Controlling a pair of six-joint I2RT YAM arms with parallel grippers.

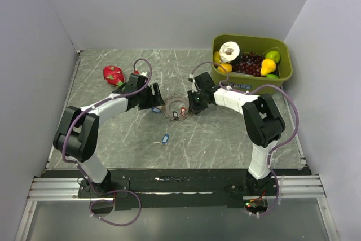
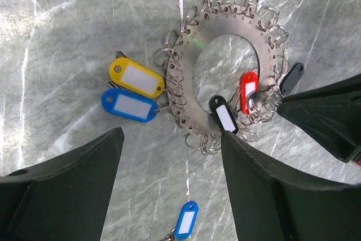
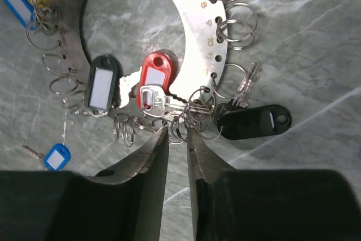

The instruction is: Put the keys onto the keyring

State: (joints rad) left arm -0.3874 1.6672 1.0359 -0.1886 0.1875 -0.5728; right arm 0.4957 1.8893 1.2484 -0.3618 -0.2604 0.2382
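As my right gripper (image 3: 177, 134) draws its two fingers down to a thin slit over the split rings (image 3: 194, 114) at the near edge of the keyring (image 3: 197, 26), I cannot tell whether one ring is pinched between the tips or merely framed by them. My left gripper (image 2: 172, 139) hangs to the left of the same metal plate, fingers spread wide, nothing between them.

The loose key (image 2: 186, 220), a small one with a blue tag and not yet threaded, lies on the marbled table (image 1: 225, 134), near the ring on the side toward my bases but apart from it. A second blue tag (image 2: 128, 105) and a yellow tag (image 2: 137, 77) sit just beside the ring's left edge, seemingly hooked on already. A red tag (image 3: 157, 74) and a black tag (image 3: 101, 86) lie inside the hole; the black fob (image 3: 254, 122) lies outside the rim, close by my right fingertips.

The step in hand, as I judge it, is to secure one split ring so that the plate cannot slide. To do it well I should take a single ring, not the tangle, and stay clear of the silver key (image 3: 155, 99) beside the red tag. My left can then fetch the loose key by its tag, leaving its eyelet end free. A grip on several rings at once would likely drag the whole plate.
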